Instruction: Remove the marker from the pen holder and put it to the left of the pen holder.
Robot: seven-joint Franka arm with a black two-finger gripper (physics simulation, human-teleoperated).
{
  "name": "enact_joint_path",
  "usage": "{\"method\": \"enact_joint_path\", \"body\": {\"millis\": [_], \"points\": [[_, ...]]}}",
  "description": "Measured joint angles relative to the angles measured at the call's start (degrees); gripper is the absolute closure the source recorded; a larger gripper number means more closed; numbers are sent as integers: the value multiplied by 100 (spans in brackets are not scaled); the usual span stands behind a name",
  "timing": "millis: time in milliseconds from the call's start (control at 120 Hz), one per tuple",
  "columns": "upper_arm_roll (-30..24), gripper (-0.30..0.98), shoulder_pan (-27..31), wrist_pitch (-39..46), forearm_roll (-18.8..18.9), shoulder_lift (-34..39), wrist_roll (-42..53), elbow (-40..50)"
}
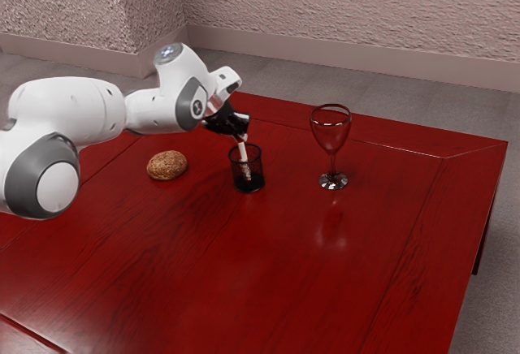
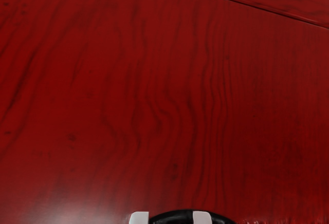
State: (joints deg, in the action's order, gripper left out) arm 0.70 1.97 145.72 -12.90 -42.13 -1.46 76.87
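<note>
Operator: State the position of the marker and the reason it stands there.

Technician: The marker stands inside the pen holder, at a slight lean. The mesh wall supports it, and its upper end projects above the rim. That projection is the accessible grasping surface.

Operator: Why is the gripper set at this angle?

Technician: The gripper slants down over the rim, at the marker's upper end. In my judgement, this pose reaches the exposed part without pressing on the pen holder. The pen holder is upright on the tabletop.

Operator: Is the marker secured?

Technician: I cannot tell whether the gripper is open or closed, or whether it has hold of the marker. Confirm the grip before lifting.

Operator: Specify the next step.

Technician: With the grip confirmed, draw the marker out along its own axis. A sideways pull could catch the rim and tip the pen holder, which is probably light.

Operator: List the adjacent objects.

Technician: A bread roll rests toward the exterior view's left of the pen holder; an upright wine glass stands toward the exterior view's right. Both are apart from the pen holder. Maintain clearance, particularly from the wine glass: its narrow stem makes it easy to topple. Lay the marker flat, since it may roll on release.
</note>
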Motion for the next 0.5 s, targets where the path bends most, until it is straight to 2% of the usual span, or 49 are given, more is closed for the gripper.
{"method": "enact_joint_path", "body": {"millis": [208, 350, 500], "points": [[-4, 76, -150, -1, 194, 639, -84, 513], [-17, 76, -133, -11, 393, 1007, -136, 506], [-30, 76, 133, -527, 504, 1407, -196, 561]]}}
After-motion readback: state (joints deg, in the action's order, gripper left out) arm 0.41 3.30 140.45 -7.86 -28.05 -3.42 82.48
